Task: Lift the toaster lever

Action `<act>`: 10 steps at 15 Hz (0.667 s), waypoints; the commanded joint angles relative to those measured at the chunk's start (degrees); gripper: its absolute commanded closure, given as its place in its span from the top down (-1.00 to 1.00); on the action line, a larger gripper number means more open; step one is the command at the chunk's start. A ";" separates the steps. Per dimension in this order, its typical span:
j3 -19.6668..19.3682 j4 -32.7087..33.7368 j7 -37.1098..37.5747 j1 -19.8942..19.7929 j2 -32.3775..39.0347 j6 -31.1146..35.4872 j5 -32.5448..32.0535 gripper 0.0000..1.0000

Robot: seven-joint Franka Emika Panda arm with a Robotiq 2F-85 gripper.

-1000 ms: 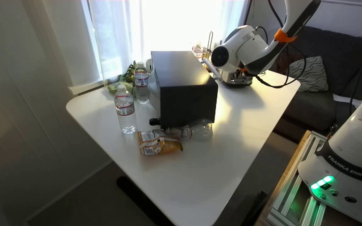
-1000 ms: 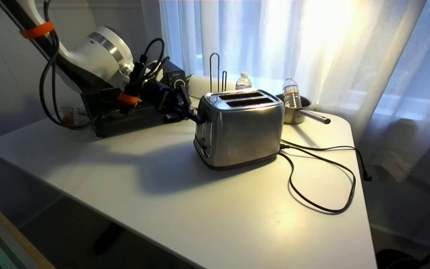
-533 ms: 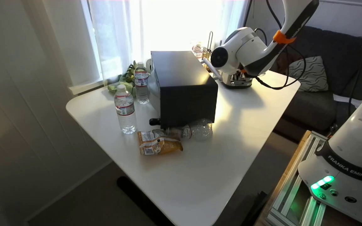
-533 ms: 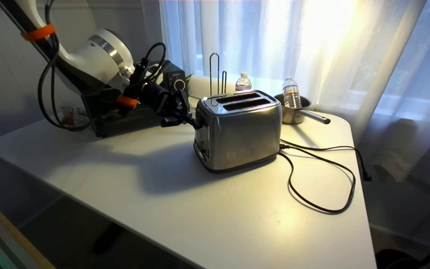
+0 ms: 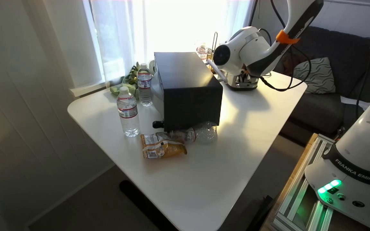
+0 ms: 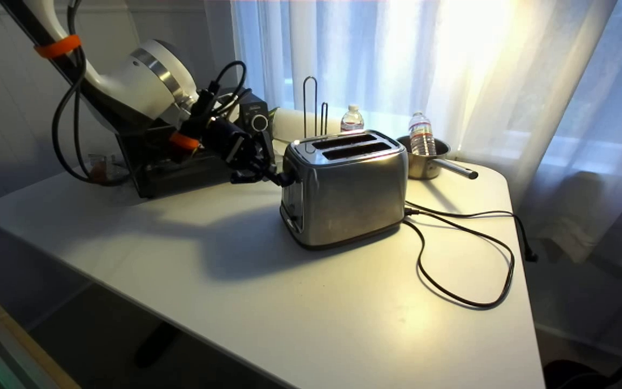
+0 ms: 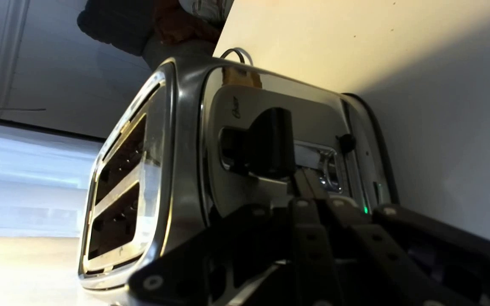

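A silver two-slot toaster [image 6: 354, 194] stands on the white table. It also shows in an exterior view [image 5: 242, 84], partly behind the arm, and large in the wrist view [image 7: 185, 140], lying sideways with its slots to the left. Its black lever [image 7: 272, 142] is near the upper end of its track; it also shows in an exterior view [image 6: 288, 178]. My gripper [image 7: 309, 178] has its fingertips together with nothing between them. The tips are at the lever's underside, close to the front panel; whether they touch is unclear. The gripper also shows in an exterior view [image 6: 277, 179].
A black toaster oven [image 5: 191, 102] stands behind the gripper, close to the arm. A pot [image 6: 424, 166] holding a bottle is beyond the toaster. A power cord [image 6: 473, 305] loops over the table. Water bottles [image 5: 128, 112] and an orange bag [image 5: 164, 147] lie beyond the oven.
The toaster's end near the gripper has dropped slightly and the toaster now sits level. The gripper has moved slightly lower, with small arm shifts since.
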 commanded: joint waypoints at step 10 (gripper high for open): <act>1.57 -3.19 -12.56 -0.26 -1.90 8.82 15.25 -1.00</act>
